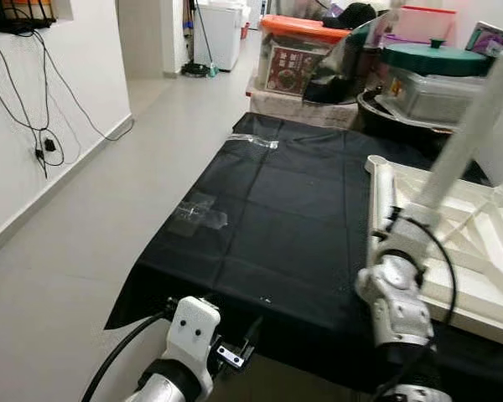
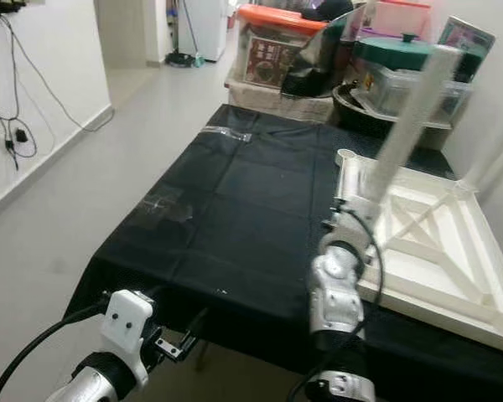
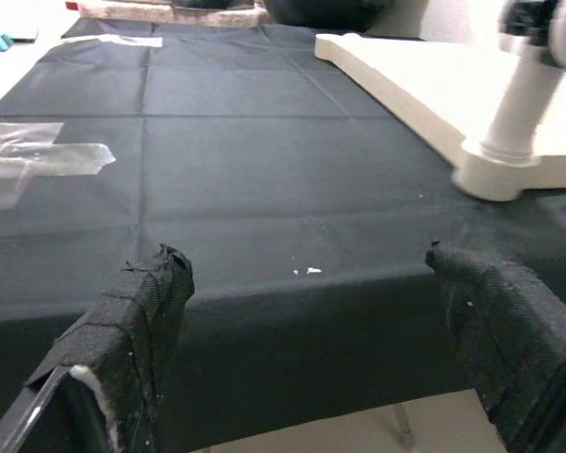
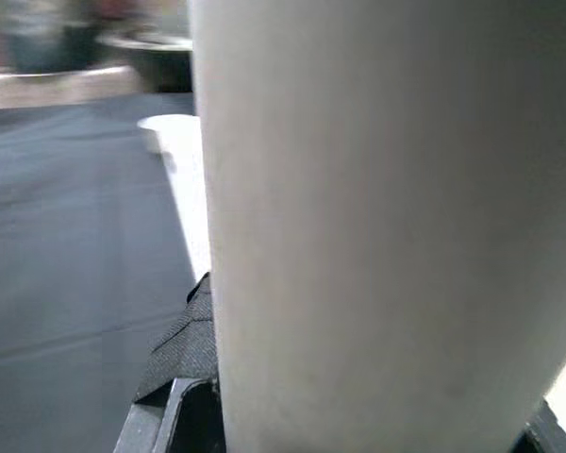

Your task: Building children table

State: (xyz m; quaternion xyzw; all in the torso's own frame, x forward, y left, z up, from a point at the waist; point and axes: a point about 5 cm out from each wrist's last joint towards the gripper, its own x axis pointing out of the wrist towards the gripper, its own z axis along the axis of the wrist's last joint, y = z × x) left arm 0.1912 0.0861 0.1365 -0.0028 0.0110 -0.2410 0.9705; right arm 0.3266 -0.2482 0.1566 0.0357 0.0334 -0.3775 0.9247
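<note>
Nearest to me, my left tool (image 3: 307, 354) hangs open in front of the edge of the black cloth (image 1: 268, 226); it holds nothing and waits low. My right tool (image 4: 198, 377) is closed on the white leg (image 2: 411, 117), which is tilted with its foot in the air near the frame. I hold the leg low, I think, so I can guide its end into a socket. The frame lies upside down on the cloth so that the legs can go in from above. Farther on the cloth lie pieces of clear tape (image 1: 197, 213). Beyond the far edge stand boxes (image 1: 298, 59) and a green-lidded container (image 1: 432, 71).
</note>
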